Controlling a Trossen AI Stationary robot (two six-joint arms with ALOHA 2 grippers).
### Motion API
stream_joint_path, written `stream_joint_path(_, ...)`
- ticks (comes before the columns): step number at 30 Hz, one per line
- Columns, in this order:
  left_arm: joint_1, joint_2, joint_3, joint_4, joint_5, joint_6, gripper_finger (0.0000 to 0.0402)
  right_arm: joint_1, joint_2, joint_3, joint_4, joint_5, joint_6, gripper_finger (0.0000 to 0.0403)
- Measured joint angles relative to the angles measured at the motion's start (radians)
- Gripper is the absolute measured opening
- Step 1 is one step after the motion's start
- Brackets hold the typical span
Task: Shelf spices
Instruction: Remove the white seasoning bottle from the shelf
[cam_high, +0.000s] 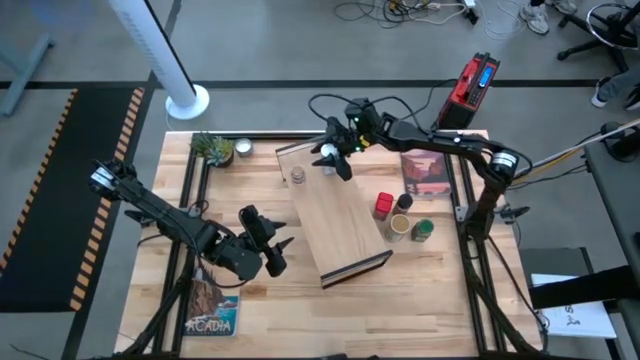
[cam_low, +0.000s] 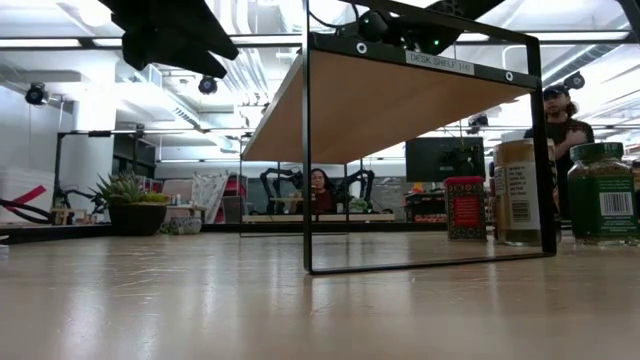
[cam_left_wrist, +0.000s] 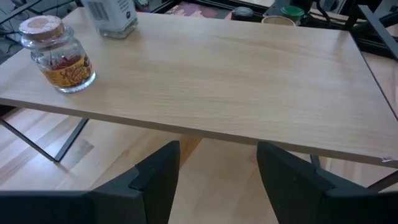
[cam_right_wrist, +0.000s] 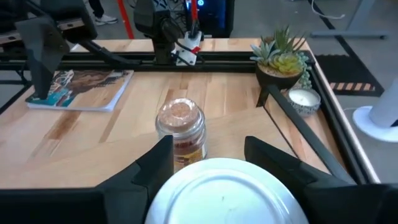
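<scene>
Two spice jars stand on the light-wood shelf (cam_high: 335, 215) near its far end: a small brown cork-topped jar (cam_high: 298, 177) and, just beside it, a white-capped jar (cam_high: 328, 162). The right gripper (cam_high: 333, 158) is closed on the white-capped jar. Four more sit on the table to the shelf's right: a red square tin (cam_high: 383, 206), a black-lidded jar (cam_high: 404, 201), a tan-lidded jar (cam_high: 399, 227) and a green-lidded jar (cam_high: 423, 230). The left gripper (cam_high: 279, 254) hovers open just left of the shelf.
</scene>
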Motion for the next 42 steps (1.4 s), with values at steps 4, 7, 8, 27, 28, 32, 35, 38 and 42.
stream_joint_path(4,-0.002,0.000,0.000,0.000,0.000,-0.003,0.0204,-0.008,-0.041,0.000,-0.058,0.003,-0.034,0.0165)
stream_joint_path(7,-0.002,0.000,0.000,0.000,0.000,-0.003,0.0204,-0.015,-0.067,-0.001,-0.089,0.009,-0.054,0.0165)
stream_joint_path(8,-0.002,0.000,0.000,0.000,0.000,-0.003,0.0204,-0.021,-0.078,-0.003,-0.096,0.013,-0.055,0.0165)
stream_joint_path(27,-0.005,-0.006,-0.001,0.002,-0.018,-0.002,0.0204,-0.107,-0.355,-0.255,-0.041,0.035,-0.050,0.0165)
stream_joint_path(28,-0.005,-0.006,-0.001,0.002,-0.019,-0.002,0.0204,-0.107,-0.369,-0.283,-0.018,0.053,-0.047,0.0165)
stream_joint_path(32,-0.005,-0.006,-0.001,0.003,-0.020,0.002,0.0204,-0.117,-0.418,-0.397,0.080,0.099,-0.033,0.0165)
stream_joint_path(35,-0.005,-0.006,-0.001,0.003,-0.020,0.006,0.0204,-0.135,-0.446,-0.474,0.126,0.121,-0.013,0.0165)
stream_joint_path(38,-0.005,-0.006,-0.001,0.003,-0.020,0.006,0.0204,-0.161,-0.464,-0.536,0.169,0.126,0.007,0.0165)
stream_joint_path(42,-0.005,-0.006,-0.001,0.003,-0.020,0.006,0.0204,-0.199,-0.466,-0.590,0.190,0.128,0.023,0.0165)
